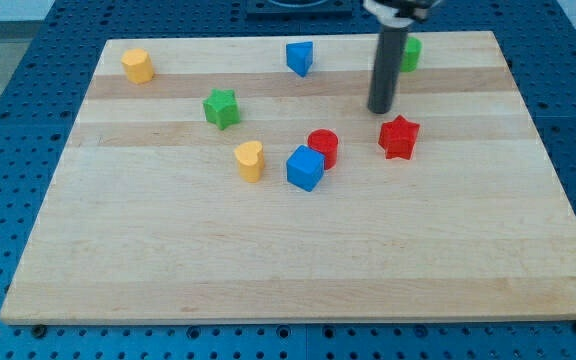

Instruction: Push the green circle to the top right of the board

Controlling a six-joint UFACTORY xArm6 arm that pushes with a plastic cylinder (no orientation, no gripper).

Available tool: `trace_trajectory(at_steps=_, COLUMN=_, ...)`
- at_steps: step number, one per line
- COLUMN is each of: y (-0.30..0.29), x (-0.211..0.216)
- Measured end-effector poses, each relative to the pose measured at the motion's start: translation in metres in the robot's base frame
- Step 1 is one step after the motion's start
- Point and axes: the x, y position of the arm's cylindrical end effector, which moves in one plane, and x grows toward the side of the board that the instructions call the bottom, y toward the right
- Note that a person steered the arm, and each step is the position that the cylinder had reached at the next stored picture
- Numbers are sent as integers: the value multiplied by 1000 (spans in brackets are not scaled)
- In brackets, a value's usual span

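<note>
The green circle [411, 53] sits near the view's top, right of centre, partly hidden behind my rod. My tip [380, 109] rests on the board just below and left of the green circle, and above and left of the red star [399, 137]. The tip and the green circle are apart.
On the wooden board [288, 250] there are a red cylinder [323, 147], a blue cube [306, 168], a yellow heart [251, 160], a green star [222, 108], a blue triangular block [300, 57] and a yellow block [138, 65] at the top left.
</note>
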Motion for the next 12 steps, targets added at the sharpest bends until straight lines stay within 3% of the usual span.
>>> trace_trajectory(at_steps=1, y=-22, x=-52)
trace_trajectory(at_steps=3, y=-16, x=-96)
trace_trajectory(at_steps=4, y=-16, x=-95)
trace_trajectory(at_steps=9, y=101, x=-95)
trace_trajectory(at_steps=12, y=108, x=-96)
